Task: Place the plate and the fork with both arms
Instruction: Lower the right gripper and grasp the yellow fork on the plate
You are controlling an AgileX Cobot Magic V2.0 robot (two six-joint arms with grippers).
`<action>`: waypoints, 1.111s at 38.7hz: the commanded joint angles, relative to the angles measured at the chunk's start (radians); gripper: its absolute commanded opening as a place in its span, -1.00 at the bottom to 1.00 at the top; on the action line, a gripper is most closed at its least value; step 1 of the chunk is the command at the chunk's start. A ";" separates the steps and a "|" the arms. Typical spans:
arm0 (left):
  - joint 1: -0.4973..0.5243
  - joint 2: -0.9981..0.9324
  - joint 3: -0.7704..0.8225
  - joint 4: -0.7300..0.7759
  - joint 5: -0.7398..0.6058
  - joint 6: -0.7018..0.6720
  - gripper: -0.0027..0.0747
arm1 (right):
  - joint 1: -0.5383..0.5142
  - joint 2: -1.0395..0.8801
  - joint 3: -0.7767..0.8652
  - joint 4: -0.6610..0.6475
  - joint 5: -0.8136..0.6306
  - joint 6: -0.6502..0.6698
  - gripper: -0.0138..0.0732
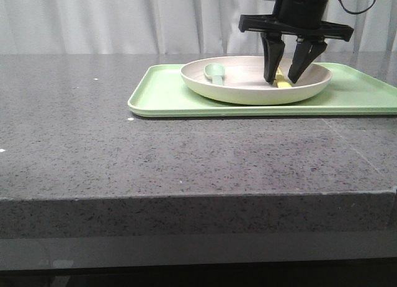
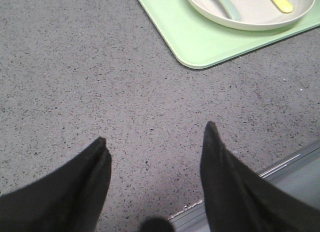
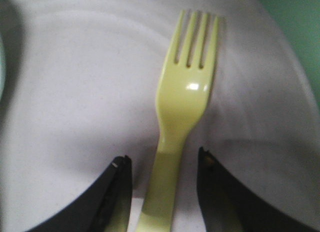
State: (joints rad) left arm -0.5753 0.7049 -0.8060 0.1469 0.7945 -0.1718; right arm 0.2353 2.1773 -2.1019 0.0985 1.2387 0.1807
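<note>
A bare stretch of speckled grey counter (image 1: 186,157) fills my foreground; beyond it a light-green tray (image 1: 167,95) carries the cream plate (image 1: 248,88). I have the right hand (image 1: 285,79) lowered into the plate, its fingers apart and straddling the handle of the yellow fork (image 3: 182,117), which lies flat on the plate with its tines pointing away from the wrist. The fingers are not closed on it. A pale green spoon (image 1: 215,72) rests in the plate's left half. My left hand (image 2: 155,137) hovers over bare counter near the tray's corner, fingers spread, holding nothing.
</note>
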 commanded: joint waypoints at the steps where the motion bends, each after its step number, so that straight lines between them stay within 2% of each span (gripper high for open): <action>1: 0.001 0.001 -0.025 0.007 -0.075 -0.001 0.07 | -0.001 -0.055 -0.033 -0.004 0.024 0.003 -0.03; 6: 0.001 0.001 -0.025 0.007 -0.075 -0.001 0.07 | -0.001 -0.053 -0.033 -0.004 0.030 0.003 -0.18; 15: 0.001 0.001 -0.025 0.007 -0.075 -0.001 0.07 | -0.001 -0.053 -0.033 -0.004 0.041 0.003 -0.21; 22: 0.001 0.001 -0.025 0.007 -0.075 -0.001 0.07 | -0.001 -0.053 -0.033 -0.004 0.051 0.003 -0.43; 37: 0.001 0.001 -0.025 0.007 -0.075 -0.001 0.07 | -0.001 -0.067 -0.048 -0.004 0.086 0.002 -0.44; 43: 0.001 0.001 -0.025 0.007 -0.075 -0.001 0.07 | -0.001 -0.070 -0.057 -0.004 0.097 0.002 -0.64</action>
State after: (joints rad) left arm -0.5753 0.7049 -0.8060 0.1469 0.7945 -0.1718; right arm 0.2353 2.1842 -2.1213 0.0996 1.2405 0.1878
